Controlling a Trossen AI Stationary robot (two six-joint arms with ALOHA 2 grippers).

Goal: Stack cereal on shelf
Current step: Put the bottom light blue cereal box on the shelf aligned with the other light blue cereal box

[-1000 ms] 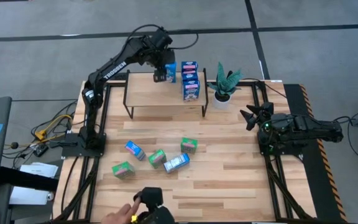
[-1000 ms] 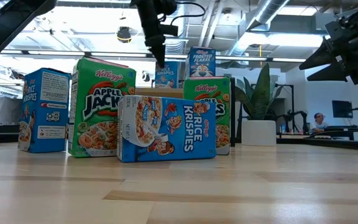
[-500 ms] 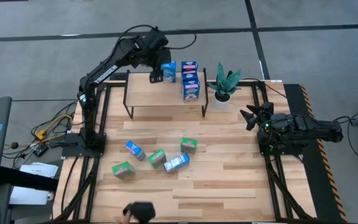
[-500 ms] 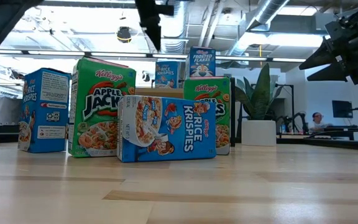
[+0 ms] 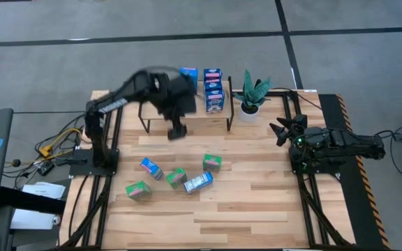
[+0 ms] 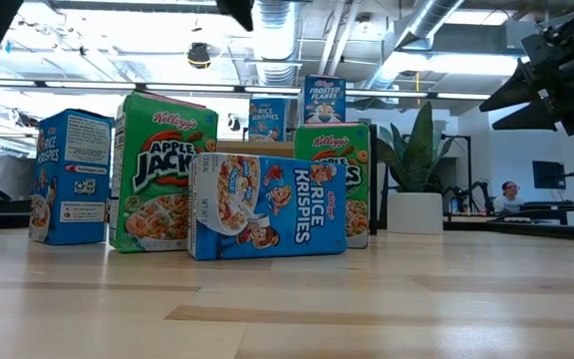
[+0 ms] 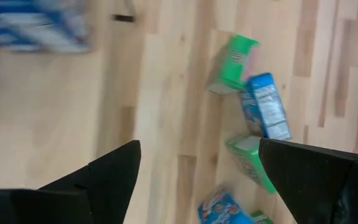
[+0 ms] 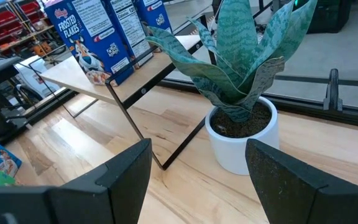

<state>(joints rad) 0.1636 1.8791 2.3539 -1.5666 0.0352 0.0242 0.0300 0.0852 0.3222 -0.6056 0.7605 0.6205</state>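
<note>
The shelf stands at the table's far side. On it a single blue cereal box stands upright beside a row of blue boxes. Several loose boxes lie on the table nearer me: blue, green, green, blue, green. My left gripper is open and empty, above the shelf's front edge; its wrist view looks down on the loose boxes. My right gripper waits open at the table's right, facing the plant.
A potted green plant in a white pot stands just right of the shelf, between it and my right gripper. Bare tabletop lies to the near right of the loose boxes.
My left gripper has risen from the single blue box on the shelf and swung quickly toward the table's near edge, past the shelf's front. The blue box stays standing on the shelf. A person's hand at the near edge has withdrawn.
</note>
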